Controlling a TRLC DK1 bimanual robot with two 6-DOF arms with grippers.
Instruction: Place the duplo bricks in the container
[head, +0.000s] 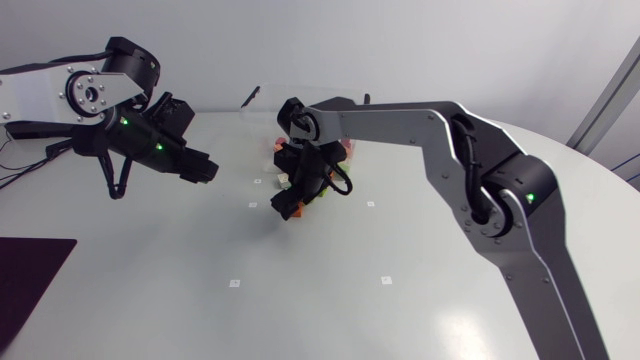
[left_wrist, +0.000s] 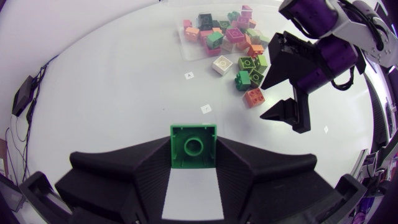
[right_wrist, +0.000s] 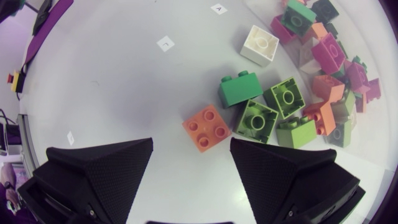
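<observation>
Duplo bricks crowd clear container; left end effector grips green brick; right end effector open wide.

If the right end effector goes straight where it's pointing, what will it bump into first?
Most likely the orange brick, lying just ahead of the right end effector, in line with the gap between its open fingers. How high the fingers hang above it is hard to judge.
</observation>
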